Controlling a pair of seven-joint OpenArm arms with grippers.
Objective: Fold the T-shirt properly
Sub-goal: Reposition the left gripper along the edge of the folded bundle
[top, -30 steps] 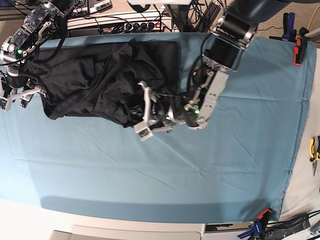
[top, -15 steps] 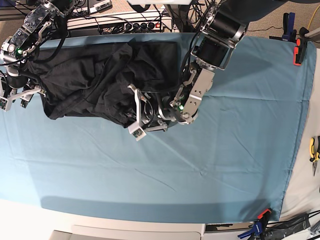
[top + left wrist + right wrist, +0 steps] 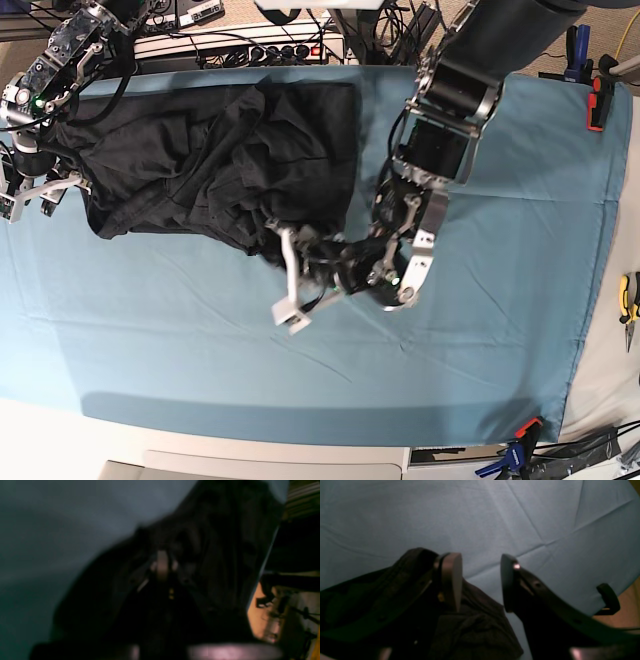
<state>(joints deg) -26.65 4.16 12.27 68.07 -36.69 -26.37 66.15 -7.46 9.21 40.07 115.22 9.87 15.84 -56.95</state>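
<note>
The black T-shirt (image 3: 200,170) lies crumpled on the back left part of the teal table cloth (image 3: 470,370). My left gripper (image 3: 291,296) hangs just past the shirt's front right edge. It is shut, and a bit of black fabric seems drawn out with it. The left wrist view is blurred: the left gripper (image 3: 163,566) shows pressed together against the dark T-shirt (image 3: 220,542). My right gripper (image 3: 30,200) stands open at the shirt's left end. In the right wrist view, the right gripper (image 3: 480,580) has nothing between its fingers, and the T-shirt (image 3: 470,630) lies beneath its left finger.
A power strip with cables (image 3: 240,45) runs along the table's back edge. Clamps (image 3: 598,100) hold the cloth at the right, and another clamp (image 3: 520,445) sits at the front right corner. Pliers (image 3: 628,300) lie off the cloth at the far right.
The left gripper, still shut, moved a little way over the shirt's edge toward the front of the table. The right arm has not moved.
</note>
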